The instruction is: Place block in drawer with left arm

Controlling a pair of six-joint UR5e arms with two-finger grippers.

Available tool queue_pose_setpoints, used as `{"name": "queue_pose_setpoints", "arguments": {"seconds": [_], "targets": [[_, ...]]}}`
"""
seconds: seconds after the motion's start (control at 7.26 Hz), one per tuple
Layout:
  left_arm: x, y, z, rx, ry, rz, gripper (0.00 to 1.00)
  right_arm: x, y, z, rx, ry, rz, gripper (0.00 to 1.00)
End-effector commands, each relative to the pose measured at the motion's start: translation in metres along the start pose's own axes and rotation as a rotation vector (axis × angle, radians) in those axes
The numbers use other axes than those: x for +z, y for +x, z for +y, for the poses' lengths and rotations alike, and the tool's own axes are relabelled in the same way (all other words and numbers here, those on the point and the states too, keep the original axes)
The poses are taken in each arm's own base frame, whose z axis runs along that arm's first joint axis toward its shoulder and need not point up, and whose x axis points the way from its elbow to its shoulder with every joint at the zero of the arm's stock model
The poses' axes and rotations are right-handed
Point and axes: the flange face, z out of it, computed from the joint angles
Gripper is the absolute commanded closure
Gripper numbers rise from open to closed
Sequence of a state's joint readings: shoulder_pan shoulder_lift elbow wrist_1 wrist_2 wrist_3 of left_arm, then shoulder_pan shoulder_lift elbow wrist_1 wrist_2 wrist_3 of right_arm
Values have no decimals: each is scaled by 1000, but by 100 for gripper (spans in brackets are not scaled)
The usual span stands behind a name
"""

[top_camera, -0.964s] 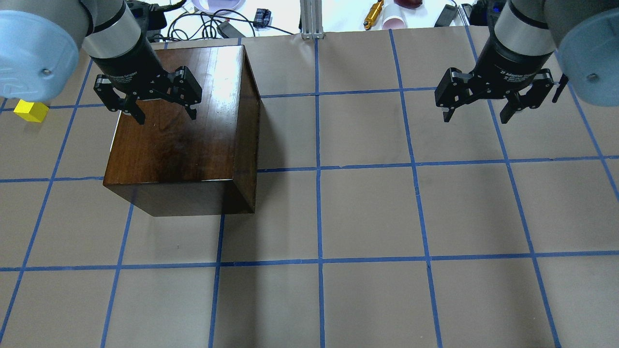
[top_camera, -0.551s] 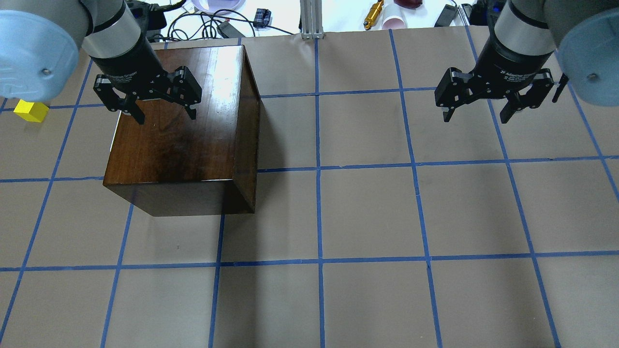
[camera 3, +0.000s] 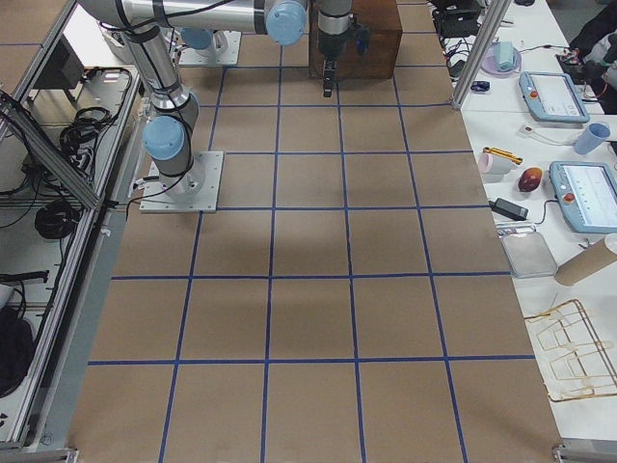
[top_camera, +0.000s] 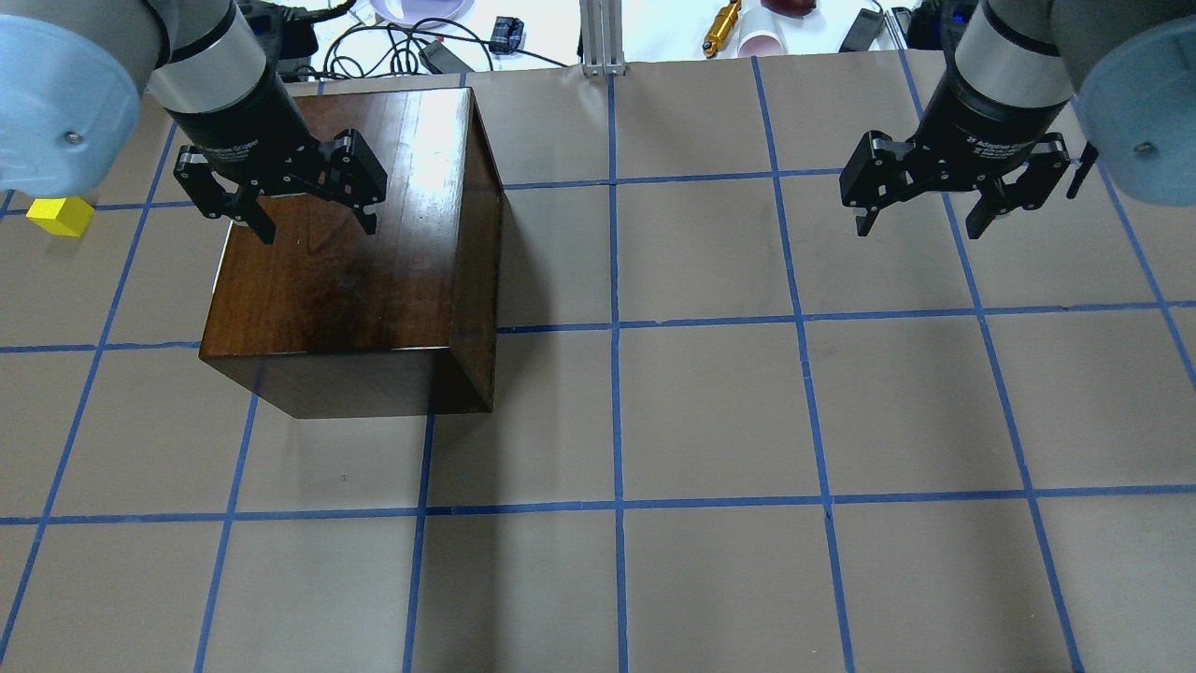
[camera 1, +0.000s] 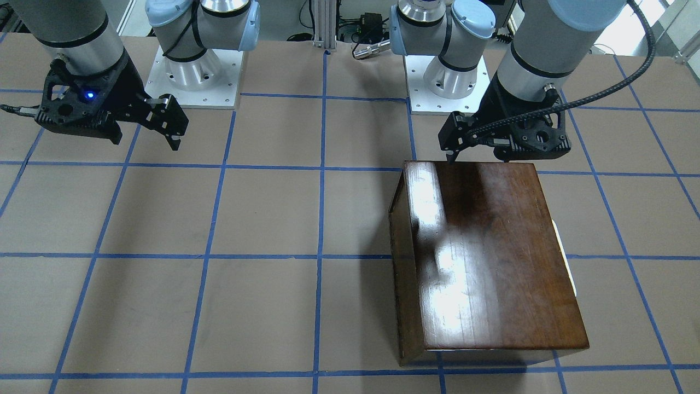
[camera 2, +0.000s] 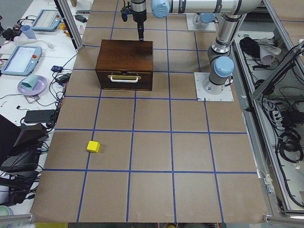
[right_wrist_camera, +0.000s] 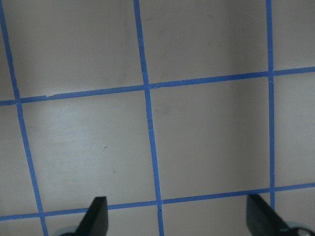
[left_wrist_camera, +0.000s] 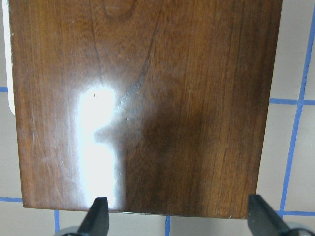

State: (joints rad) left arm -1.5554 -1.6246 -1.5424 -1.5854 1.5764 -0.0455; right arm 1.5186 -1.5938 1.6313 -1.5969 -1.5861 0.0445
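Note:
The yellow block (top_camera: 59,215) lies on the brown table at the far left, apart from the cabinet; it also shows in the exterior left view (camera 2: 93,147). The dark brown cabinet (top_camera: 346,262) stands left of centre. Its drawer front (camera 2: 124,79), with a pale handle, is shut. My left gripper (top_camera: 318,226) is open and empty, hovering above the cabinet's near top edge (left_wrist_camera: 142,108). My left gripper also shows in the front-facing view (camera 1: 478,158). My right gripper (top_camera: 920,227) is open and empty above bare table at the right.
Blue tape lines (top_camera: 614,327) divide the table into squares. An aluminium post (top_camera: 603,37), cables and small items lie past the far edge. Both arm bases (camera 1: 194,71) stand at the robot's side. A side bench with tablets (camera 2: 21,57) runs along the far edge.
My left gripper has barely moved over the cabinet top, still open. The right arm, block and cabinet have not moved.

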Motion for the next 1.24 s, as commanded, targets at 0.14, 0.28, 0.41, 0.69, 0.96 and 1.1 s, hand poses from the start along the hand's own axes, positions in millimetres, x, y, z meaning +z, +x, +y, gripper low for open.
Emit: {"name": "queue_pose_setpoints", "arguments": {"seconds": [0.14,0.28,0.41,0.69,0.96,1.1], "targets": [[-2,1,5,3,-4,1,0,0,0,0,0,1,0,0],[-1,0,5,1,-12,-6,0,0,0,0,0,1,0,0],[-2,-4,4,-6,-10,-7,0,0,0,0,0,1,0,0],[-1,-5,4,-8,-12,-8,0,0,0,0,0,1,0,0],[-1,-9,2,-16,-9,-8,0,0,0,0,0,1,0,0],[-1,-10,2,-17,-10,-11,0,0,0,0,0,1,0,0]]}}
